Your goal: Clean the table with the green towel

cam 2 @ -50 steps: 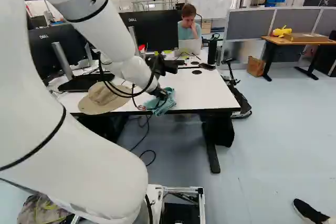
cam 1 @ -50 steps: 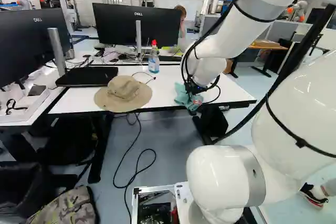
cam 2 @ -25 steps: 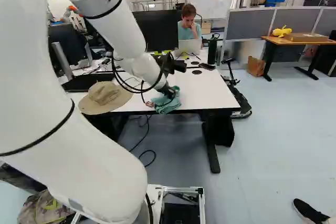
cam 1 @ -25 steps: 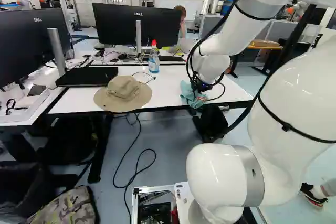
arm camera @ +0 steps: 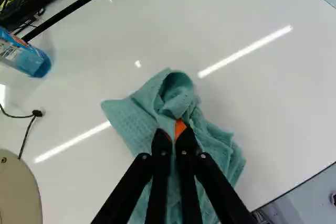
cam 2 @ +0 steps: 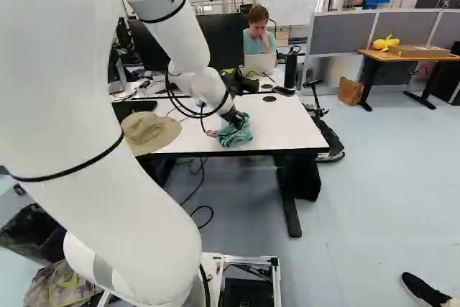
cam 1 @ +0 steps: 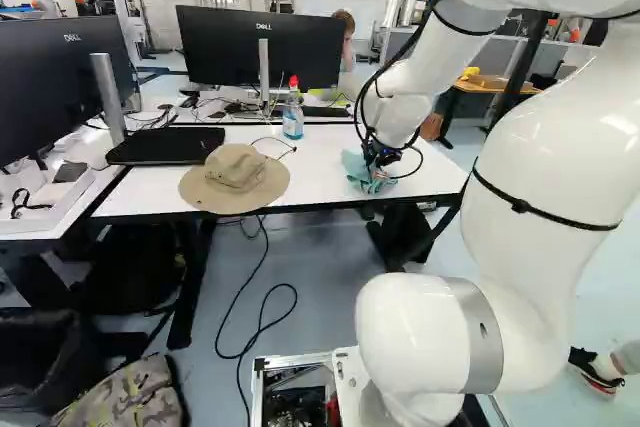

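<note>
The pincer [arm camera: 173, 132] grips the towel [arm camera: 149, 106] by its bunched middle, near the worktop's [cam 2: 280, 124] front edge. It looks light and limp; that gathered hold should suit wiping.

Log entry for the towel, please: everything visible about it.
The towel is blue-green, seemingly soft cloth with a fine dimpled texture. It lies crumpled and folded on the table, near the edge closest to the base. The pincer is shut on it, both fingers pinching a bunched part; just ahead of them a fold stands up in an open loop.
</note>
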Available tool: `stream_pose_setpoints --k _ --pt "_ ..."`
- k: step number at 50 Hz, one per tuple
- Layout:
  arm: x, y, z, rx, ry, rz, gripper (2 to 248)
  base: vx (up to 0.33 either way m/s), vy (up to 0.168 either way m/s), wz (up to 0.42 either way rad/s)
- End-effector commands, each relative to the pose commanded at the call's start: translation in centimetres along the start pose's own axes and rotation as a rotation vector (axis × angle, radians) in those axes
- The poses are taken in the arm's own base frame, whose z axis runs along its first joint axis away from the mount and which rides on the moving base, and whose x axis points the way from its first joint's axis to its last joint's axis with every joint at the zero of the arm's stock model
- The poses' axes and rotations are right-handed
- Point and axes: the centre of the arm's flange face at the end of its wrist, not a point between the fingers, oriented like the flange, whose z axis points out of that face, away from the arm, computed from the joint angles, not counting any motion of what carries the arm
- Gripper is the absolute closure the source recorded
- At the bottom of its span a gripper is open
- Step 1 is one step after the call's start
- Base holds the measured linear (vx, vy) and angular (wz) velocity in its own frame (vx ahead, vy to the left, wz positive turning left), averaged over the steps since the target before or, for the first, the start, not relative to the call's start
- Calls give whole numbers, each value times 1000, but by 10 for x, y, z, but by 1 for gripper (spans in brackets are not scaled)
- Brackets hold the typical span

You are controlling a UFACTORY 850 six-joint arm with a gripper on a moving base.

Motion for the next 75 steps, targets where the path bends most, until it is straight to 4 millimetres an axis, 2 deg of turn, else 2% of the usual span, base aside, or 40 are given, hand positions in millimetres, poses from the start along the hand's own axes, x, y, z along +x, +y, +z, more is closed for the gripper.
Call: stream_pose_setpoints --k 16,40,75 --pt "20 -16 19 13 4 -14 225 0 0 0" --pt "28 -56 35 58 1 -67 225 0 0 0" --pt "40 -62 0 85 63 -70 225 0 0 0"
